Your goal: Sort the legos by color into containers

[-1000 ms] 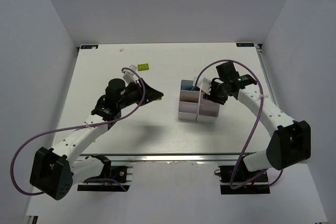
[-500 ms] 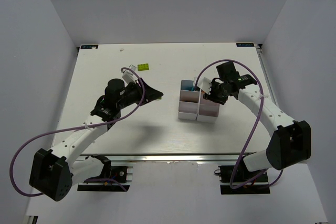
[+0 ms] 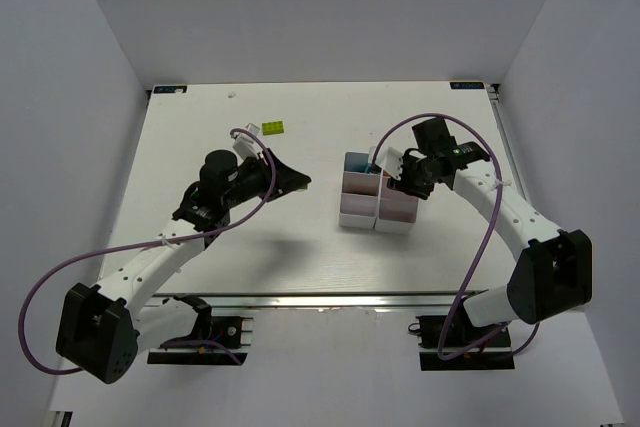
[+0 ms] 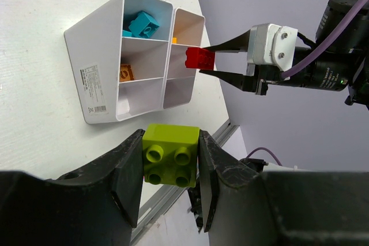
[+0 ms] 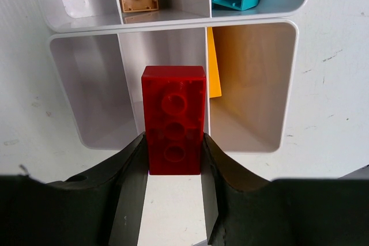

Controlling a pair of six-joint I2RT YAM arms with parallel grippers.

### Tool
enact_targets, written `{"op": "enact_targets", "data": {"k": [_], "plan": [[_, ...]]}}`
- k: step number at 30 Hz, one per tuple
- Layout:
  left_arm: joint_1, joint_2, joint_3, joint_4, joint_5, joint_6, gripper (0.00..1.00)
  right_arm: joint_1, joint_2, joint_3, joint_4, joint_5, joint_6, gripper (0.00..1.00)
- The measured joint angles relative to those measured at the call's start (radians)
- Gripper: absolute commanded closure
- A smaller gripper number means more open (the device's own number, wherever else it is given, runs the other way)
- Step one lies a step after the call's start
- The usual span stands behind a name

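1. Clamps a lime green lego (image 4: 170,155) in the left gripper (image 3: 297,183), above the bench (image 3: 180,127), well apart from the white containers (image 4: 98,79).
2. Pinches a red lego (image 5: 173,119) in the right gripper (image 4: 203,61), over a middle bin.
3. Already binned: a cyan lego (image 4: 143,24) in a corner bin, an orange lego (image 4: 127,73) in the next bin.
4. Lying far back on the bench: a second lime green lego (image 3: 273,128).

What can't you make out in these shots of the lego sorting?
- Right wrist view: white six-bin plastic container, middle bin floor partly hidden behind the red studded brick.
- Same view: far bins cut off by the top edge.
- Top view: bin contents too small, partly under the right gripper.
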Motion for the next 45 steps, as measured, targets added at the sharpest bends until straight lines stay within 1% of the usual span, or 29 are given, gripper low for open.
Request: {"op": "enact_targets", "data": {"k": [16, 26, 29, 30, 31, 32, 33, 34, 36, 41, 42, 45], "plan": [[0.0, -0.005, -0.004, 0.001, -0.001, 0.0, 0.85, -0.012, 0.006, 0.003, -0.003, -0.002, 0.0, 0.83], [-0.001, -0.005, -0.004, 0.002, -0.001, 0.0, 0.84, -0.019, 0.007, 0.004, -0.003, -0.014, 0.001, 0.79], [-0.002, -0.005, -0.004, 0.002, -0.001, 0.0, 0.84, -0.019, 0.009, 0.004, -0.004, -0.025, 0.004, 0.77], [-0.002, -0.005, -0.004, 0.002, -0.001, 0.0, 0.84, -0.019, 0.009, 0.004, -0.004, -0.026, 0.004, 0.72], [-0.003, -0.005, -0.004, 0.002, -0.001, 0.0, 0.84, -0.019, 0.011, 0.005, -0.004, -0.029, 0.005, 0.7], [-0.003, -0.005, -0.004, 0.002, -0.001, 0.0, 0.84, -0.019, 0.012, 0.005, -0.004, -0.029, 0.006, 0.67], [-0.004, -0.005, -0.004, 0.002, -0.001, 0.0, 0.84, -0.019, 0.017, 0.008, -0.005, -0.033, 0.008, 0.6], [-0.005, -0.004, -0.004, 0.002, 0.0, 0.0, 0.84, -0.019, 0.021, 0.01, -0.005, -0.036, 0.009, 0.56], [-0.007, -0.002, -0.004, 0.002, 0.0, 0.0, 0.84, -0.019, 0.028, 0.011, -0.005, -0.04, 0.013, 0.54], [-0.013, 0.013, -0.003, 0.005, 0.0, 0.0, 0.84, -0.019, 0.036, 0.012, -0.005, -0.044, 0.019, 0.53], [-0.014, 0.016, -0.003, 0.007, 0.0, 0.0, 0.84, -0.019, 0.036, 0.012, -0.004, -0.044, 0.02, 0.5], [-0.018, 0.022, -0.003, 0.008, 0.0, 0.0, 0.84, -0.019, 0.036, 0.012, -0.003, -0.044, 0.023, 0.49]]}}
